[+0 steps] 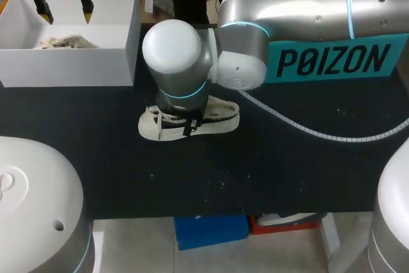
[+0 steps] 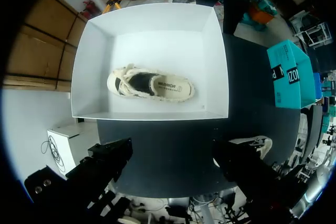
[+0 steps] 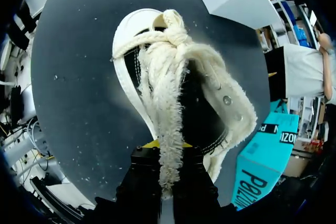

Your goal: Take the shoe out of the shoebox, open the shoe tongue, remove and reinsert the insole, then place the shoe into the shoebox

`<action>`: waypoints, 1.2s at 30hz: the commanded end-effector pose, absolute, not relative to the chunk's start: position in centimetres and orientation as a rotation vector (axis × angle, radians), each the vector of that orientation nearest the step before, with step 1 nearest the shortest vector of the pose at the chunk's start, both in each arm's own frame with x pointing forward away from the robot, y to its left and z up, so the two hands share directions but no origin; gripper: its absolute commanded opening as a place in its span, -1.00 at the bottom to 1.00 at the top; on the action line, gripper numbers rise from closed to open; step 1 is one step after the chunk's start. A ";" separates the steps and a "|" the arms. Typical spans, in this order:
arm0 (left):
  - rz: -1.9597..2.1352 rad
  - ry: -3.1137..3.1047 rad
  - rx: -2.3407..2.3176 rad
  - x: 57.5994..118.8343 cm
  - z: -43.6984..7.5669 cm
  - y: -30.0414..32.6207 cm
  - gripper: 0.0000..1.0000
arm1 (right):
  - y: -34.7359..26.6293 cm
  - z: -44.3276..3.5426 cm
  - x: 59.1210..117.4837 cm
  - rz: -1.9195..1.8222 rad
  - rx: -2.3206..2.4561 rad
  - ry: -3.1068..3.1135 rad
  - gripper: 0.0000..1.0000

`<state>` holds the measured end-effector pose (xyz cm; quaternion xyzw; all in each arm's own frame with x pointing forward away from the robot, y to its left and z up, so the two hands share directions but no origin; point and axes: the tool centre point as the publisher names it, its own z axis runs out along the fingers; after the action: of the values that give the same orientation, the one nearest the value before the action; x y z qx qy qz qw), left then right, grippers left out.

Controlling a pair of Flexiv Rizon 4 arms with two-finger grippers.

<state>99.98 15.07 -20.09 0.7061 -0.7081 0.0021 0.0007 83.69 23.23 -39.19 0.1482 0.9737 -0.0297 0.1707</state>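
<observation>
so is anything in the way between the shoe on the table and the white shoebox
The table between shoe and shoebox looks clear, but a second shoe already lies inside the box and the left gripper hangs open over it.

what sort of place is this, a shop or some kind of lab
Probably a robot lab bench, not a shop: a robot arm bends over a cream shoe on a black table, near an open white shoebox and a teal box.
</observation>
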 end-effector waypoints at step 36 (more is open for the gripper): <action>0.003 -2.222 2.219 100.0 -20.0 15.0 1.00 | 18.9 -25.6 82.8 0.475 -0.092 2.968 1.00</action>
<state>99.98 15.06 -20.09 0.7061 -0.7081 0.0021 0.0006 82.99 21.70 -25.31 -0.0232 0.9962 0.0507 0.0673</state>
